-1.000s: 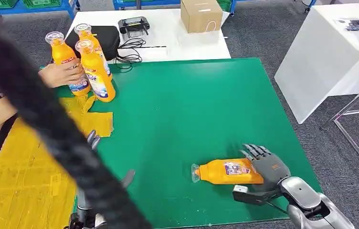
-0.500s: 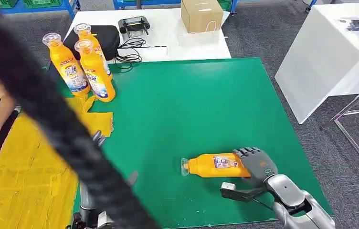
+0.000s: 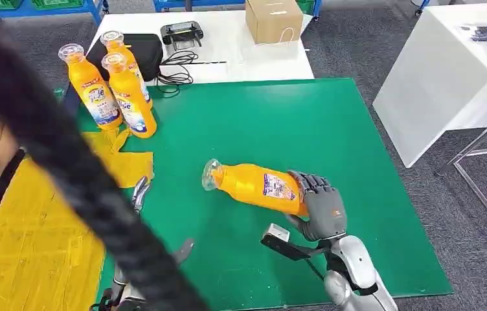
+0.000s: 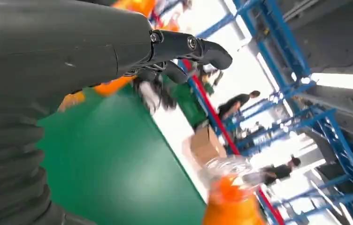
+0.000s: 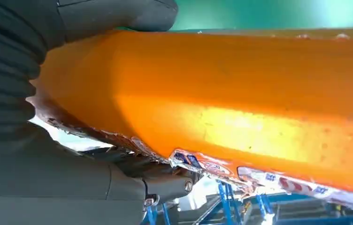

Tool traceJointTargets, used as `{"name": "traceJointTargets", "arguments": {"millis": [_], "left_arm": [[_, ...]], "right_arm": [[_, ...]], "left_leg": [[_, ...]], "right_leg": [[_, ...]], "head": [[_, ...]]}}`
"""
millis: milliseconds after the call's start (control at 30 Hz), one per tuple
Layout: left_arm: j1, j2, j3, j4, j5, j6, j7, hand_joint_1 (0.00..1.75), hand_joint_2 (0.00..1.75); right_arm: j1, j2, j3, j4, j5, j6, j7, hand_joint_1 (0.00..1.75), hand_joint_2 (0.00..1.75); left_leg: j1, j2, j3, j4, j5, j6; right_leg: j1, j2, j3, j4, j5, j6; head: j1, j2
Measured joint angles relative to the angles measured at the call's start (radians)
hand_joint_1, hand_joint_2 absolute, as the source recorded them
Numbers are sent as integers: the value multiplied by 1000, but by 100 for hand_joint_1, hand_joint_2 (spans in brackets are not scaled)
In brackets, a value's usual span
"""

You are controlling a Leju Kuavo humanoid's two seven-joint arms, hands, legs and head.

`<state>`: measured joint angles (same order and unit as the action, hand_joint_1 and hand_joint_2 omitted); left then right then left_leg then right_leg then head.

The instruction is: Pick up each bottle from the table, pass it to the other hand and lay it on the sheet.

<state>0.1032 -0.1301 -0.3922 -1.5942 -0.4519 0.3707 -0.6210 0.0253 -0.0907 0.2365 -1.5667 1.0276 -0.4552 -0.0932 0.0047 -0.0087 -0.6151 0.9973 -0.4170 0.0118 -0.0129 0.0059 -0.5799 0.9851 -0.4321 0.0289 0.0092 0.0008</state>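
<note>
Three upright bottles [image 3: 116, 87] beside yellow sheet [image 3: 30, 240]

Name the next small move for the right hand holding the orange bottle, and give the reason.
Probably carry the orange bottle a little further toward the left hand. The right hand grips its base, with the cap end pointing at the left hand, whose fingers are apart and hold nothing. A stretch of green mat separates them, so the handover cannot start yet.

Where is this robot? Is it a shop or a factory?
Probably a warehouse or factory test area: blue racking climbs high, a cardboard box sits on a white table, and the robot's right hand holds an orange bottle.
</note>
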Motion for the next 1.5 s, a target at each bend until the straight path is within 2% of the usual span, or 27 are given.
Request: {"name": "traceJointTargets", "arguments": {"millis": [133,333,400,567,667,900,1300,1333,1500], "left_arm": [[-2,-2,0,-7,129,-129,29,0,175],[-8,-5,0,-7,261,-243,72,0,175],[-12,-4,0,-7,303,-282,87,0,175],[-43,-2,1,-1,491,-440,148,0,175],[-64,1,1,7,547,-473,160,0,175],[-96,9,10,12,586,-477,173,0,175],[-110,15,23,26,613,-468,177,2,175],[-111,15,24,26,613,-468,176,175,175],[-112,15,26,27,636,-463,159,175,175]], "right_arm": [[-2,79,-9,-14,-206,-79,-99,175,175],[-15,157,-8,-5,-363,-63,-139,175,175],[-19,170,-5,2,-415,-22,-160,175,175],[-57,203,68,75,-576,189,-230,175,175],[-79,226,146,133,-602,210,-272,175,175],[-116,240,288,227,-593,222,-288,175,175],[-143,246,348,307,-566,201,-287,175,175],[-144,246,349,312,-566,201,-287,175,175],[-151,248,350,328,-563,198,-287,175,175]], "left_leg": [[0,0,0,0,0,0],[0,0,0,0,0,0],[0,0,0,0,0,0],[0,0,0,0,0,-1],[1,0,0,0,1,-1],[1,0,0,0,1,-1],[1,0,-1,0,1,-1],[1,0,-1,0,1,-1],[1,0,-1,0,1,-1]], "right_leg": [[0,0,0,0,0,0],[1,0,0,0,0,0],[1,0,0,0,0,0],[1,0,0,0,0,0],[1,0,0,1,0,0],[1,0,-1,1,0,0],[1,0,-1,0,0,0],[1,0,-1,0,0,0],[1,0,-1,0,0,0]], "head": [[0,0],[0,0],[0,0],[0,0],[0,0],[0,0],[0,0],[0,0],[0,0]]}}
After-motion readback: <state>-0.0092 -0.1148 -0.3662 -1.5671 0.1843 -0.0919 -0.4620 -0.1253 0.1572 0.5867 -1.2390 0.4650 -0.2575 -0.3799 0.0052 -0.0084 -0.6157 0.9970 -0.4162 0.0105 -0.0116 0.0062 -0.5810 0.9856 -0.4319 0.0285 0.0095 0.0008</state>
